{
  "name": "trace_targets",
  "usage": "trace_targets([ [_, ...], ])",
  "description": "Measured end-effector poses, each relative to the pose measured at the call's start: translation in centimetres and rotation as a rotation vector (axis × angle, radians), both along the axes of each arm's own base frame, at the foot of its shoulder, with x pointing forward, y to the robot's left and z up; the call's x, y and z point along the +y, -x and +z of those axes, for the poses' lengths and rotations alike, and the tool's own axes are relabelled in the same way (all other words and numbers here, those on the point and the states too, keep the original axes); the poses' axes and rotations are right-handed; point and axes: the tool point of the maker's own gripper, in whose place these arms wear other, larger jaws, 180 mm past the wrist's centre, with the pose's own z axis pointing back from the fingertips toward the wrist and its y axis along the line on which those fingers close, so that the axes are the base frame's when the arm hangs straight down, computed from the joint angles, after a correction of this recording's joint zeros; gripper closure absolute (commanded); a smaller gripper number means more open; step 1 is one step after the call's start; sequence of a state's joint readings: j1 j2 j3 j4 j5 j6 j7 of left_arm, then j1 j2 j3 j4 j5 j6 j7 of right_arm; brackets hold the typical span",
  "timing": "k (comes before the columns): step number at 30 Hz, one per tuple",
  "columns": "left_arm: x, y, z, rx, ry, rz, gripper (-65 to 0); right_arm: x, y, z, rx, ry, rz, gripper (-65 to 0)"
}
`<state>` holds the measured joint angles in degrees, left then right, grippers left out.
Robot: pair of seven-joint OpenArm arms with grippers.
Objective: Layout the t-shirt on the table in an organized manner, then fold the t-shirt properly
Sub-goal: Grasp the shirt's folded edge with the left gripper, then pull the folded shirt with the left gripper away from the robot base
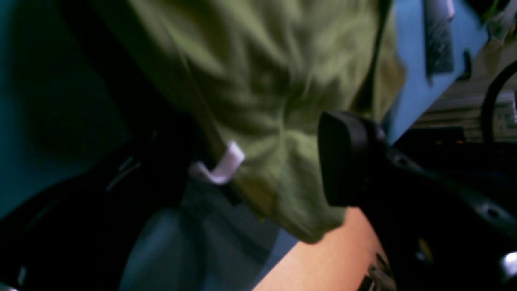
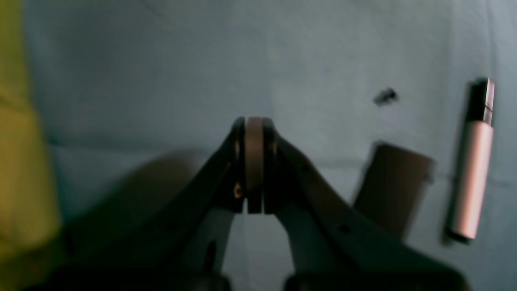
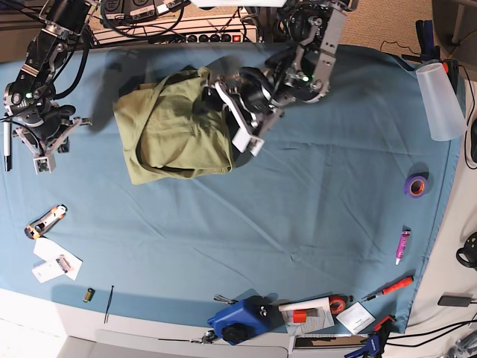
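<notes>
We are working on the laying-out step: the soft olive-green cotton t-shirt (image 3: pixel 175 130) is lying bunched and doubled over on the far left part of the wide desk draped in light-blue cloth (image 3: pixel 298 224), not yet flat. Our left pincer (image 3: pixel 242 123) is standing at the shirt's right edge with its jaws spread wide; in the left wrist view two black fingers are showing, one on each side of the green cloth and the small white neck tag (image 1: pixel 222 165), and nothing is pinched. Our right pincer (image 2: pixel 254 161) is pressed together on nothing, hovering over bare blue cloth well apart from the shirt, near a pinkish capped marker (image 2: pixel 472 178).

To do this well, we are judging that the left pincer should be closing on a single outer layer near the collar, not on the whole bundle, and that the right one should be coming in to the opposite edge so we are drawing the cloth apart evenly. Pulling on one side alone is likely to drag the heap.
</notes>
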<state>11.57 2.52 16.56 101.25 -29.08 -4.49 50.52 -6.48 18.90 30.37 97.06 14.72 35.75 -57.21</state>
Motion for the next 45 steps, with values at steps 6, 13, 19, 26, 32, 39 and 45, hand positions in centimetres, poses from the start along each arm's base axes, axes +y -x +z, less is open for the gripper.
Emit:
trace_targets([
  [6, -0.8, -0.2, -1.2, 0.044, 0.042, 0.006, -45.9, 0.6, 0.1, -0.2, 0.007, -0.028, 0.011, 0.0],
  [13, -2.7, 0.1, -0.8, 0.081, 0.107, -0.005, -39.6, 3.2, 0.0, -1.1, 0.047, -0.092, 0.085, 0.0],
  [19, -2.6, 0.0, -1.4, 0.095, 0.104, 0.017, -32.1, 7.2, -0.6, -2.6, 0.091, -0.106, 0.208, 0.0],
  [26, -3.2, 0.3, -0.9, 0.144, 0.186, 0.035, -10.3, 8.4, -0.7, -3.1, 0.108, -0.112, 0.238, 0.0],
  [32, -4.2, 0.4, 0.3, 0.1, 0.211, -0.041, 0.0, 8.4, -0.7, -3.1, 0.107, -0.11, 0.238, 0.0],
  [39, -4.5, 1.6, 0.3, 0.119, 0.16, -0.192, 0.0, 6.7, -1.2, -2.0, 0.047, -0.112, 0.18, 0.0],
  [45, -3.6, 1.2, 0.8, 0.082, 0.127, -0.226, 0.0, 4.5, -1.0, -1.1, 0.015, -0.105, 0.114, 0.0],
])
